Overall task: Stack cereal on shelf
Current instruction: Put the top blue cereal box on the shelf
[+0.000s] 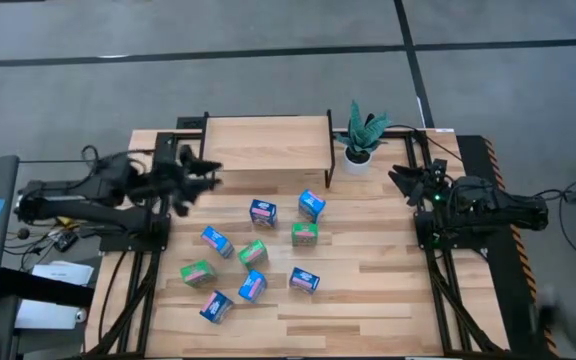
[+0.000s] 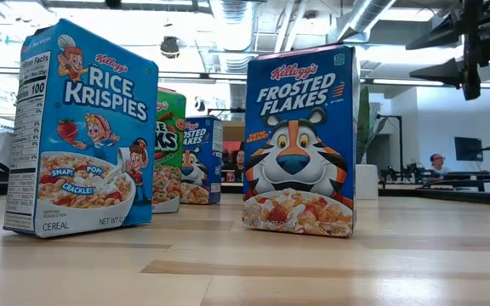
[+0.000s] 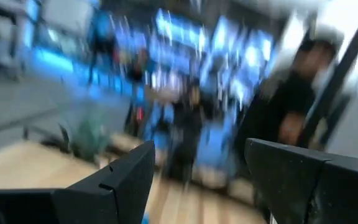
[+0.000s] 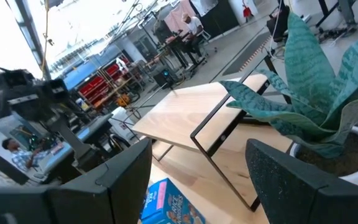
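Several small cereal boxes, blue and green, lie scattered on the tabletop, among them a blue one (image 1: 263,211), a green one (image 1: 304,234) and a blue one (image 1: 216,306). In the low view a Rice Krispies box (image 2: 83,132) and a Frosted Flakes box (image 2: 300,140) stand upright. The light-wood shelf (image 1: 266,145) on black legs stands at the far side with nothing on it. My left gripper (image 1: 208,172) is open and empty, in the air near the shelf's left end. My right gripper (image 1: 400,180) is open and empty at the right, near the potted plant.
A small potted green plant (image 1: 360,140) stands just right of the shelf, close in front of my right gripper (image 4: 197,168). Black frame rails run along the table's left and right sides. People show in the room beyond the table.
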`<state>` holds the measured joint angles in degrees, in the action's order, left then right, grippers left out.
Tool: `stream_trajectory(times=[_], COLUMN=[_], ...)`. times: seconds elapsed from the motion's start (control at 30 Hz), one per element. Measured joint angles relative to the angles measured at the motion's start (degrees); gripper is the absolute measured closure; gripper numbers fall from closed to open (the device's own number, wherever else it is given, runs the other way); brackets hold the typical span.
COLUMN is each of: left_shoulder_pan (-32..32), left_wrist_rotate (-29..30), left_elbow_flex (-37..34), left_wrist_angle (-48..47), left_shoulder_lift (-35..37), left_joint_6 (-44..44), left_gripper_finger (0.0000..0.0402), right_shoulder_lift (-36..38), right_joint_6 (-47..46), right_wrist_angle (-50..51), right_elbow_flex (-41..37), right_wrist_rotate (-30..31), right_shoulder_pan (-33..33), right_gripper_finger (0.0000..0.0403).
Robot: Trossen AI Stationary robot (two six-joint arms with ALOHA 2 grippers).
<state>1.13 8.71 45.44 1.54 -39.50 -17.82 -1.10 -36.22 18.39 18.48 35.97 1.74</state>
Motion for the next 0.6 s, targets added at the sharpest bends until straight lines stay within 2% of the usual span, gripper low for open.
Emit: stream_trajectory(times=[0.1, 0.2, 0.23, 0.4, 0.5, 0.6], left_shoulder_pan=[0.0, 0.1, 0.0, 0.2, 0.0, 0.2], left_wrist_rotate=[-3.1, -12.9, -14.2, -13.6, -11.3, -12.1], left_elbow_flex=[9.6, 18.2, 20.5, 29.4, 31.9, 32.5], left_wrist_angle=[-15.7, -27.1, -29.1, -35.8, -40.1, -42.6], left_shoulder_lift=[-7.8, -15.0, -17.3, -26.4, -30.0, -32.3], left_joint_6=[1.3, 2.5, 2.6, 4.1, 4.5, 5.6], left_gripper_finger=[0.0158, 0.0146, 0.0142, 0.0134, 0.0134, 0.0133], right_shoulder_lift=[0.0, 0.0, 0.0, 0.0, 0.0, 0.0], right_joint_6=[0.5, 0.7, 0.7, 0.7, 0.7, 0.8], right_wrist_angle=[0.2, 1.4, 1.9, 4.1, 5.1, 6.1], right_elbow_flex=[0.0, 0.0, 0.0, 0.0, 0.0, 0.0], right_wrist_rotate=[-0.1, -0.1, -0.1, -0.1, -0.1, -0.1], right_shoulder_pan=[0.0, 0.0, 0.0, 0.0, 0.0, 0.0], right_gripper_finger=[0.0117, 0.0117, 0.0117, 0.0117, 0.0117, 0.0117])
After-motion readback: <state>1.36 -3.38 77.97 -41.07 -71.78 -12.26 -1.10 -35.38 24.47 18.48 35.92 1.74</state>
